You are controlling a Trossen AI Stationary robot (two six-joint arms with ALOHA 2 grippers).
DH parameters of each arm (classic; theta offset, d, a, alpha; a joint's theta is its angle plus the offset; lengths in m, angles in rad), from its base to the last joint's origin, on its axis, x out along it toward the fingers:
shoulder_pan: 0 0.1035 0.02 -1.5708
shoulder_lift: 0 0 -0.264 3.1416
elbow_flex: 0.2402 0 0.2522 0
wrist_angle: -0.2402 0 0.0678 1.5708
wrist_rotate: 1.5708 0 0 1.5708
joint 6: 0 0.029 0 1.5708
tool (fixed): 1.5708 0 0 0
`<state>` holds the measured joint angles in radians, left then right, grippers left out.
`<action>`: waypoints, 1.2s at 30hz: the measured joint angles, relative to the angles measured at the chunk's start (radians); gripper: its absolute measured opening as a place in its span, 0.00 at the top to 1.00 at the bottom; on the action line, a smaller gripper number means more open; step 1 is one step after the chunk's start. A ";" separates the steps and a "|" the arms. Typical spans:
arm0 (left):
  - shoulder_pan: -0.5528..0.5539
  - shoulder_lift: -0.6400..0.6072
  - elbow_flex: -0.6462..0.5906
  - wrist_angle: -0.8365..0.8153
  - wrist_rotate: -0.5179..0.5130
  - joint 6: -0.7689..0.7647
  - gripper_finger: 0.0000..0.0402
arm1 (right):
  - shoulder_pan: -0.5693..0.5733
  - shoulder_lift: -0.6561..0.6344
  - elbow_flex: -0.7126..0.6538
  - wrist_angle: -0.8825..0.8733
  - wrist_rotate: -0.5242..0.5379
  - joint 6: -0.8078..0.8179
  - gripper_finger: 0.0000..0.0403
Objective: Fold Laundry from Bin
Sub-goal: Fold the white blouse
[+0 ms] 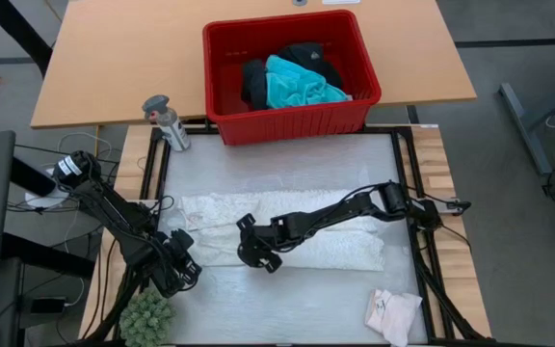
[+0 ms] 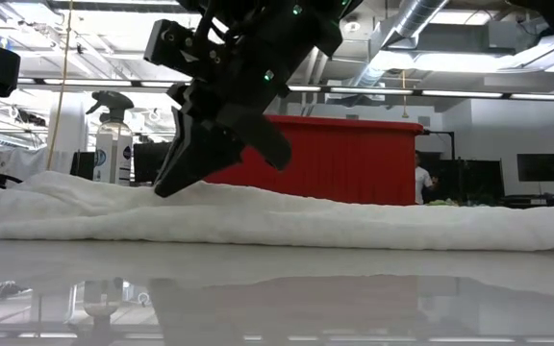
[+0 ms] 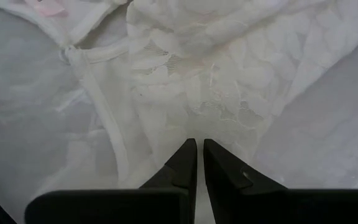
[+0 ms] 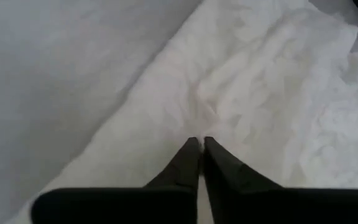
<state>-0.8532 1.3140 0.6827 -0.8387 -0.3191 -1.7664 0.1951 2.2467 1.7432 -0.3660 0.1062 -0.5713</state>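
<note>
Right gripper (image 1: 251, 253) seemingly pinches white lacy top (image 1: 345, 246), contact hidden.

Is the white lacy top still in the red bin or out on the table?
Out. The white lacy top lies spread flat across the table, in front of the red bin, which holds only turquoise and black clothes.

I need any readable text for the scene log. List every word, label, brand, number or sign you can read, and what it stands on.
No text can be read in any view.
spray bottle: carries a label, too small and blurred to read.
small pale piece: faint dark marks, not legible.
red bin: no lettering visible.
</note>
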 joint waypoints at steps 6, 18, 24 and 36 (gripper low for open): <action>0.000 0.000 0.000 0.000 -0.001 0.016 0.96 | 0.043 0.000 0.000 -0.001 0.000 0.029 0.94; 0.000 0.000 0.000 0.000 -0.007 0.017 0.96 | 0.030 -0.001 0.000 -0.077 0.029 0.190 0.90; 0.000 0.000 0.000 -0.001 -0.002 0.031 0.96 | 0.017 -0.018 0.000 -0.082 -0.094 0.174 0.75; 0.000 0.000 0.000 0.025 -0.027 0.019 0.96 | 0.030 -0.053 0.000 -0.061 -0.151 0.244 0.61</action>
<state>-0.8532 1.3136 0.6828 -0.8132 -0.3458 -1.7470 0.2255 2.1941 1.7435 -0.4272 -0.0444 -0.3277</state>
